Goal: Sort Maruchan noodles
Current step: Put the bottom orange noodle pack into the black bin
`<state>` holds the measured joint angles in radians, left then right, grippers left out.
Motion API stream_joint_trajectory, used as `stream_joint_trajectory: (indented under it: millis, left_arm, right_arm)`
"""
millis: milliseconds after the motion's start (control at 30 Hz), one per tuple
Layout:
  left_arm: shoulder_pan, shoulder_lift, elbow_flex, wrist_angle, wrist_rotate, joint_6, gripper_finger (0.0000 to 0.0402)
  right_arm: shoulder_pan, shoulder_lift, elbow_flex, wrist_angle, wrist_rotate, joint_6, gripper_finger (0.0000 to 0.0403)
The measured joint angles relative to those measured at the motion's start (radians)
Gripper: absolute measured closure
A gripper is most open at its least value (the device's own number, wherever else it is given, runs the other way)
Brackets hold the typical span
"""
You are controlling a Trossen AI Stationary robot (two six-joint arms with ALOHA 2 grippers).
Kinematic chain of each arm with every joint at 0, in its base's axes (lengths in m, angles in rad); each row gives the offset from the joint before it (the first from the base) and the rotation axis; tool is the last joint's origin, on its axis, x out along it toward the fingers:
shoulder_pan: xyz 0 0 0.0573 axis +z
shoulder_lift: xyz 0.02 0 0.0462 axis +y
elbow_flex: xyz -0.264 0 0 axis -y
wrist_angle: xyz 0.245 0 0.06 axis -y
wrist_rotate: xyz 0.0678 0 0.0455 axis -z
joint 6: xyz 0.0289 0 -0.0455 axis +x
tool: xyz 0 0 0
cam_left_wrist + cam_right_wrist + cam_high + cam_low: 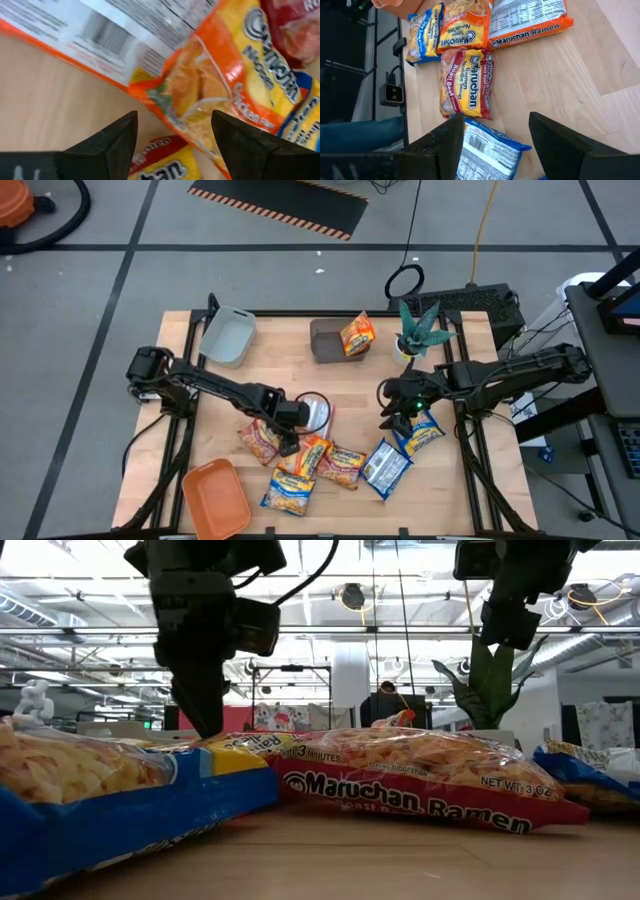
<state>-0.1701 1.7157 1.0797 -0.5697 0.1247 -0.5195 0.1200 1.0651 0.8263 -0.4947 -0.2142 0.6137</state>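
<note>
Gaping above the Maruchan noodles, left gripper and right gripper, jaws spread, empty.

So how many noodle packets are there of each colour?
Orange Maruchan packets: 3
Blue-and-yellow Maruchan packets: 3
Red Maruchan packets: 2
Total: 8 showing from above

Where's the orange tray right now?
In the high view, the orange tray sits at the table's near-left corner, just left of the pile of Maruchan noodles.
</note>
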Motion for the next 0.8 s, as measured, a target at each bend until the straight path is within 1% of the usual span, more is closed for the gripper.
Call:
stream_joint_trajectory:
  millis: [100, 233, 333, 467, 600, 800]
  left_arm:
    - [0.030, 0.000, -0.033, 0.054, 0.031, -0.021, 0.0144]
    - [0.077, 0.000, -0.075, 0.152, 0.161, -0.091, 0.0148]
    - [0.089, 0.000, -0.118, 0.228, 0.226, -0.129, 0.0165]
    - [0.099, 0.000, -0.176, 0.335, 0.254, -0.219, 0.0199]
    - [0.099, 0.000, -0.203, 0.398, 0.276, -0.245, 0.0240]
    - [0.096, 0.000, -0.209, 0.410, 0.259, -0.249, 0.0319]
  right_arm:
    - [0.000, 0.000, 0.000, -0.002, 0.001, -0.005, 0.0188]
    - [0.000, 0.000, 0.000, -0.004, 0.001, -0.001, 0.0188]
    - [0.000, 0.000, 0.000, -0.004, 0.002, 0.010, 0.0188]
    - [0.000, 0.000, 0.000, -0.004, 0.004, 0.041, 0.0188]
    - [0.000, 0.000, 0.000, -0.003, 0.009, 0.054, 0.0188]
    - [0.000, 0.001, 0.000, 0.005, 0.054, 0.055, 0.0188]
